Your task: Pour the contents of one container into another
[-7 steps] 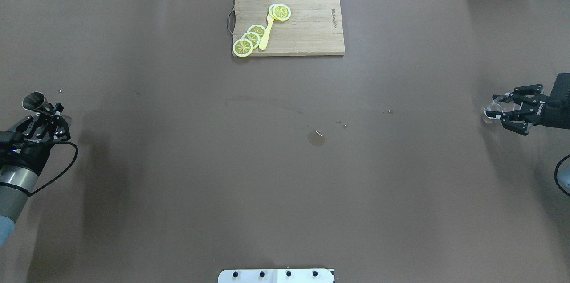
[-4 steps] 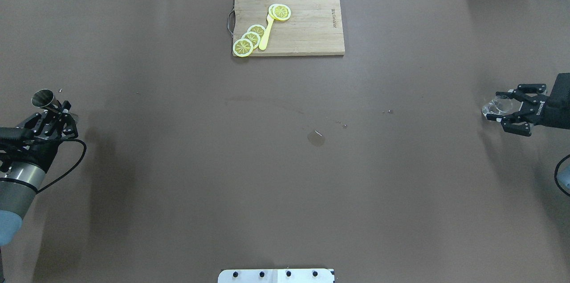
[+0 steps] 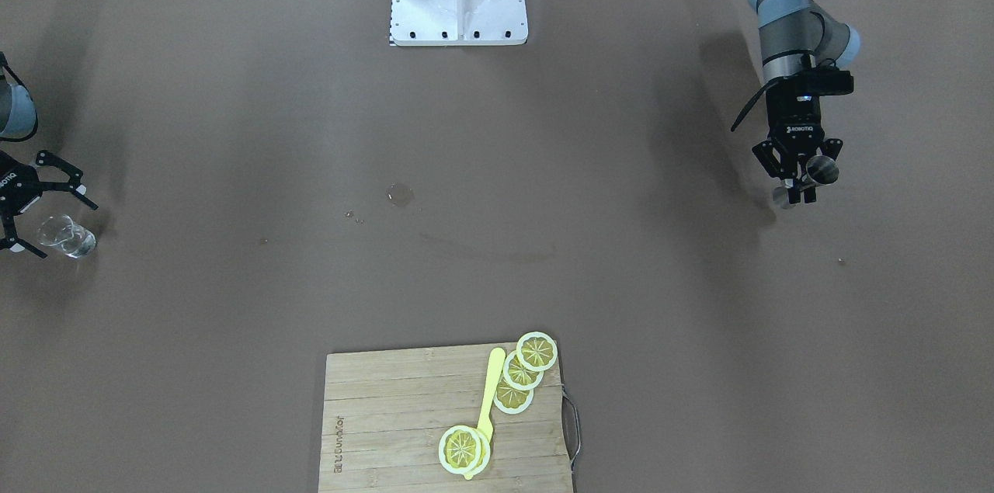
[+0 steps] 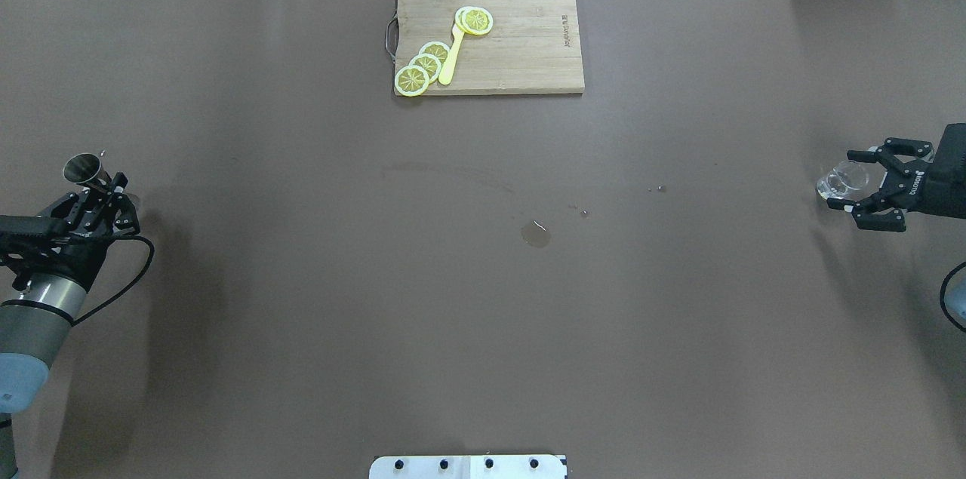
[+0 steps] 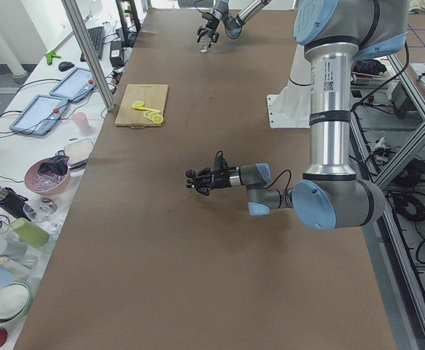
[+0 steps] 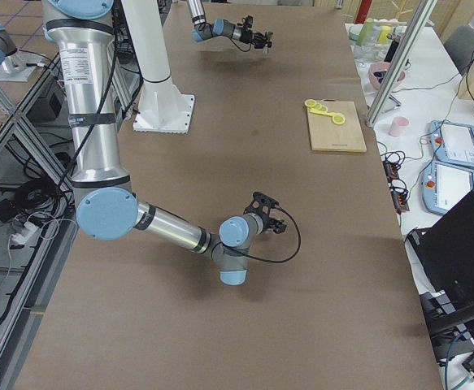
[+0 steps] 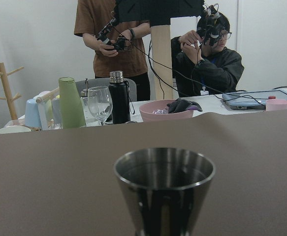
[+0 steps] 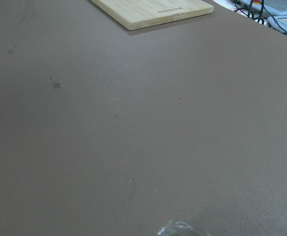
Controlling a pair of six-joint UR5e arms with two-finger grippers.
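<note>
Cup and glass parked at opposite ends, no pour underway

The left gripper [image 4: 106, 188] at the left edge of the overhead view is clamped on the lower part of an upright steel cup [image 4: 81, 168]. The right gripper [image 4: 851, 179] at the right edge is spread open, with the glass [image 3: 66, 237] standing between its fingers and apparently not squeezed. The two vessels are well apart, the full width of the bench [image 4: 302, 313] between them. A small puddle [image 4: 536, 235] with a few drops beside it lies mid-bench. The cup looks empty from the wrist view, so I judge the pouring is likely finished; what the glass holds is unclear.
</note>
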